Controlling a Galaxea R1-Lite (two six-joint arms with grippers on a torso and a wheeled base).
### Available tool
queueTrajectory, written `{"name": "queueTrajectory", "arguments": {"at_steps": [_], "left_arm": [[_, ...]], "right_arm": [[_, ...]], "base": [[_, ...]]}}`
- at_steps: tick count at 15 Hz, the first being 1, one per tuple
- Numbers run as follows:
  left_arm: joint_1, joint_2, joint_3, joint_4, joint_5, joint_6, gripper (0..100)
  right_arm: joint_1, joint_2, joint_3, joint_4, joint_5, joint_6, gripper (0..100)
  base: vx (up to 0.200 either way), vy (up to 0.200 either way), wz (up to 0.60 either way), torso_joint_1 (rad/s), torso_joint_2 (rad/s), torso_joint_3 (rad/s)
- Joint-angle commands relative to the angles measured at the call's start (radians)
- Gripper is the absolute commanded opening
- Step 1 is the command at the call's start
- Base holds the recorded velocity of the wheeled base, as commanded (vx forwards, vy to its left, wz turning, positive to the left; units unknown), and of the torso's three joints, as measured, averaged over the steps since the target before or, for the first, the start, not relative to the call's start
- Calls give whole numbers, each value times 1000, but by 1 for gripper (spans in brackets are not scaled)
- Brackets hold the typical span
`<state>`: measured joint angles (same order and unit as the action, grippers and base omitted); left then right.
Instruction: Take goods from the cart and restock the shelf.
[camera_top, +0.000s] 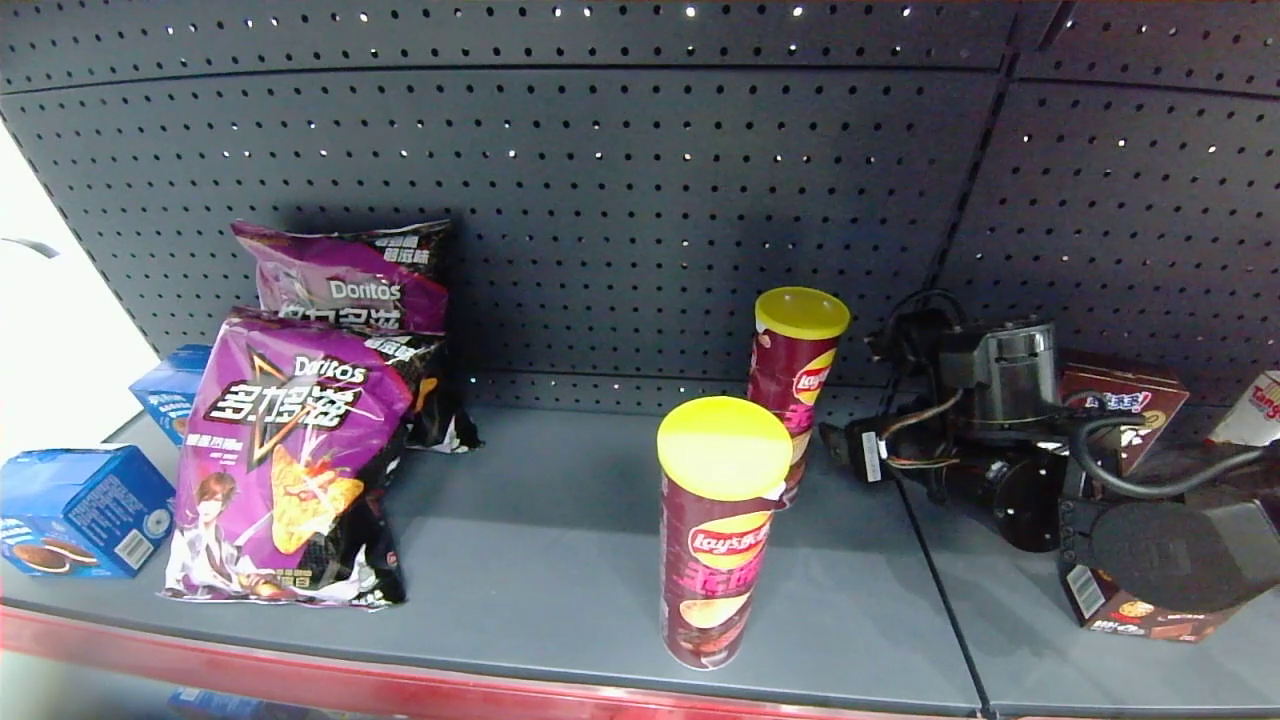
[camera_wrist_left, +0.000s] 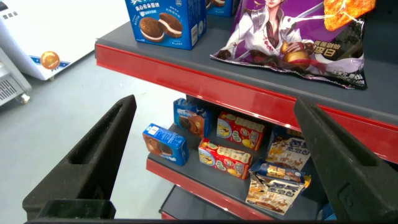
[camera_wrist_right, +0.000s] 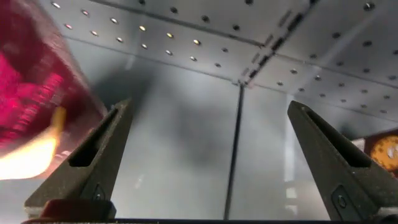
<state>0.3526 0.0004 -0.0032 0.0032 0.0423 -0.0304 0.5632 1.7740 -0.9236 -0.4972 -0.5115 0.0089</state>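
Note:
Two maroon chip canisters with yellow lids stand upright on the grey shelf (camera_top: 560, 540), one near the front (camera_top: 720, 540) and one farther back (camera_top: 795, 370). My right arm (camera_top: 990, 400) lies low over the shelf just right of the back canister. In the right wrist view my right gripper (camera_wrist_right: 209, 106) is open, with bare shelf and pegboard between its fingers and the canister (camera_wrist_right: 31, 93) outside one finger. My left gripper (camera_wrist_left: 216, 102) is open and holds nothing, in front of and below the shelf's red front edge (camera_wrist_left: 205, 87).
Two purple chip bags (camera_top: 290, 470) (camera_top: 350, 275) and blue cookie boxes (camera_top: 80, 510) (camera_top: 170, 390) fill the shelf's left. Brown boxes (camera_top: 1125, 400) (camera_top: 1130, 610) sit around my right arm. A lower shelf holds several snack boxes (camera_wrist_left: 230, 149).

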Motion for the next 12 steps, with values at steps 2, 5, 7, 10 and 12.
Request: {"name": "queueTrajectory", "arguments": {"at_steps": [2, 5, 7, 10, 12], "left_arm": [[0, 0, 0, 0, 1, 0, 100], [0, 0, 0, 0, 1, 0, 100], [0, 0, 0, 0, 1, 0, 100], [0, 0, 0, 0, 1, 0, 100], [0, 0, 0, 0, 1, 0, 100]], "right_arm": [[4, 4, -11, -1, 7, 0, 100], [20, 18, -32, 0, 10, 0, 100], [30, 24, -46, -1, 11, 0, 100], [46, 41, -66, -1, 11, 0, 100], [46, 45, -72, -1, 11, 2, 100]], "base": [[0, 0, 0, 0, 0, 0], [0, 0, 0, 0, 0, 0], [0, 0, 0, 0, 0, 0], [0, 0, 0, 0, 0, 0], [0, 0, 0, 0, 0, 0]]}}
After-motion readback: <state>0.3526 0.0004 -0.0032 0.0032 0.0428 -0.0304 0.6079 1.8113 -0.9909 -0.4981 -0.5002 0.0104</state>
